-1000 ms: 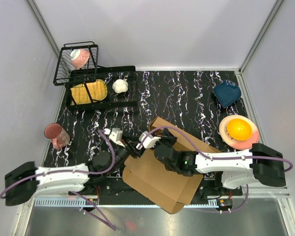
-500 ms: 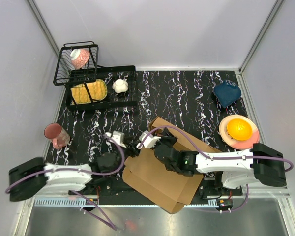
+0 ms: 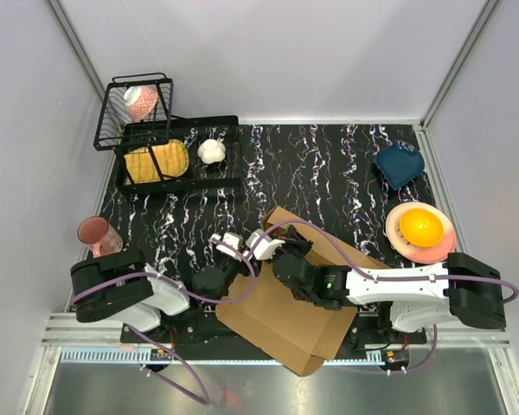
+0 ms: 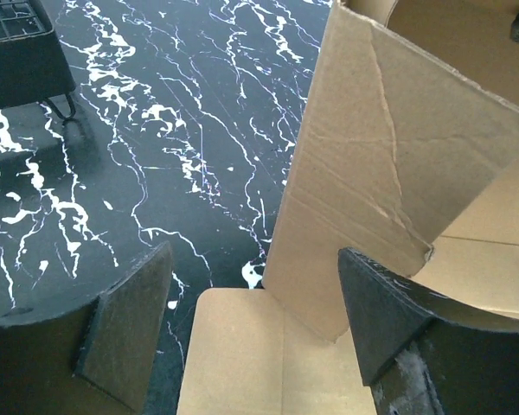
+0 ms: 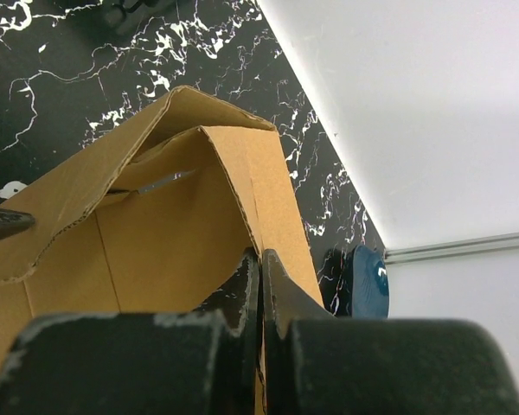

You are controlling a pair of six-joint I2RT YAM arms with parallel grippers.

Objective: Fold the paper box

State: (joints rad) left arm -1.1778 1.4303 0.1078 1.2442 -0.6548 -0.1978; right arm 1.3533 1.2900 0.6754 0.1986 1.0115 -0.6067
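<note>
The paper box (image 3: 281,316) is a plain brown cardboard sheet, partly folded, lying at the table's near edge. My right gripper (image 3: 277,251) is shut on the top edge of a raised box wall (image 5: 242,173), its fingers (image 5: 246,277) pinching the cardboard. My left gripper (image 3: 231,245) is open at the box's left side. In the left wrist view its fingers (image 4: 125,333) straddle a flat rounded flap (image 4: 242,354), and an upright creased panel (image 4: 389,164) rises just beyond. The left gripper (image 4: 253,259) holds nothing.
A black wire dish rack (image 3: 190,130) with a yellow item and a white object (image 3: 211,151) stands at the back left. A pink cup (image 3: 98,235) is at the left edge. A dark blue item (image 3: 400,164) and a plate with an orange bowl (image 3: 420,229) are at the right.
My left arm has swung right and its gripper has moved in to the box's left flap. My right gripper has stayed shut on the raised wall.
</note>
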